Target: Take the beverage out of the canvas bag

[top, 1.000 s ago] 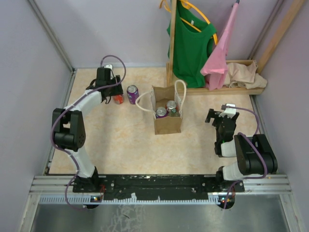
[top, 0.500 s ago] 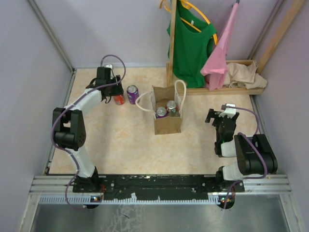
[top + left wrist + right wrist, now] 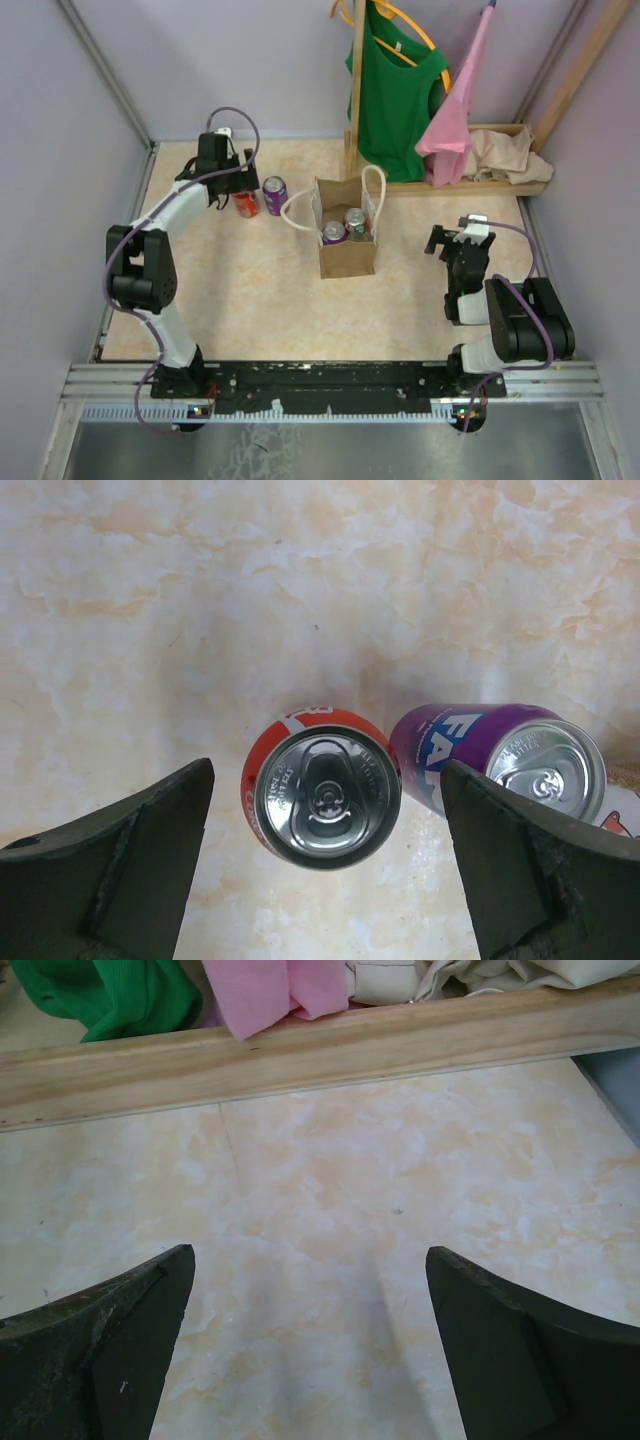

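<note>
The tan canvas bag point(image 3: 347, 255) stands upright mid-table with white looped handles. Two beverage cans point(image 3: 334, 232) point(image 3: 355, 218) show through its open top. At the far left a red can point(image 3: 245, 204) stands upright on the table, with a purple can point(image 3: 274, 194) just right of it. My left gripper point(image 3: 229, 190) hangs above the red can point(image 3: 322, 795). Its jaws are open, and both fingers are clear of the can's sides. The purple can point(image 3: 500, 755) stands close to the right finger point(image 3: 520, 860). My right gripper point(image 3: 452, 242) is open over bare table point(image 3: 308, 1255), to the right of the bag.
A wooden rack point(image 3: 355, 90) at the back holds a green shirt point(image 3: 395, 90) and a pink cloth point(image 3: 455, 120). A beige cloth heap point(image 3: 510, 155) lies on the rack's base rail point(image 3: 300, 1055). Purple walls enclose the table on three sides.
My left jaws have opened and let go of the red can, which now stands free on the table. The left wrist has shifted slightly away. The right arm has not moved.
</note>
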Tool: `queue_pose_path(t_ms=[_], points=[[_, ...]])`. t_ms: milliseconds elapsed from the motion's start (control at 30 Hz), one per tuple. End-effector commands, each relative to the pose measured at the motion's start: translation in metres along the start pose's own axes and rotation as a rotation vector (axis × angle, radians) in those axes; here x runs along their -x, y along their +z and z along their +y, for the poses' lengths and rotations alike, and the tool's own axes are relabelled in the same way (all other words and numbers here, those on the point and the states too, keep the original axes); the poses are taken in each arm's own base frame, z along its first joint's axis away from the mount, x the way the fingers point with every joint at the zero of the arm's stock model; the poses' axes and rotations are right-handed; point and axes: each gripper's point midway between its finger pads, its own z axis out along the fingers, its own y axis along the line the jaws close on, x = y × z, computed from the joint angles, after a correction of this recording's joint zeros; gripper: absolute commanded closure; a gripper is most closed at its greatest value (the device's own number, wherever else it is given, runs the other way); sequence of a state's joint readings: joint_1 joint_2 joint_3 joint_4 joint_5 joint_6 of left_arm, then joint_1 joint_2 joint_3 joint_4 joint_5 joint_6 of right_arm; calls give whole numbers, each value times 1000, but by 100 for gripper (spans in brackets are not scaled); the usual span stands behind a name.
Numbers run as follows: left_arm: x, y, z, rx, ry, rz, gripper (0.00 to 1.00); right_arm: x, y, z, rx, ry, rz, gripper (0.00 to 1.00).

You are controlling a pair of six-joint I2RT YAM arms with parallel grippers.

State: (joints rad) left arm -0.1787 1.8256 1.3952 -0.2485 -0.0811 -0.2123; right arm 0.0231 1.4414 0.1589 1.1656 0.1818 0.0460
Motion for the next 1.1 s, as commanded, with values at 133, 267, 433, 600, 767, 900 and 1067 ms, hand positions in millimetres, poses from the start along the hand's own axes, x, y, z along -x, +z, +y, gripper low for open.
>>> queue_pose_path(t_ms=[133,267,433,600,767,900,1067], points=[[76,-71,-21,-52,135,-212,1,21,7,1,-2,14,-70,1],[110,-116,-79,-214,358,-367,1,21,6,1,-3,15,-70,1],[134,-159,-149,-551,427,-415,3,20,6,1,-2,14,-69,1],[103,-144,-199,-655,573,-290,3,21,6,1,-2,13,-70,1],[73,-125,-234,-756,621,-219,3,21,6,1,-2,14,-70,1],[60,-115,-251,-833,631,-197,1,21,6,1,-1,14,-70,1],[29,-98,-268,-931,634,-101,1,21,6,1,-2,14,-70,1]])
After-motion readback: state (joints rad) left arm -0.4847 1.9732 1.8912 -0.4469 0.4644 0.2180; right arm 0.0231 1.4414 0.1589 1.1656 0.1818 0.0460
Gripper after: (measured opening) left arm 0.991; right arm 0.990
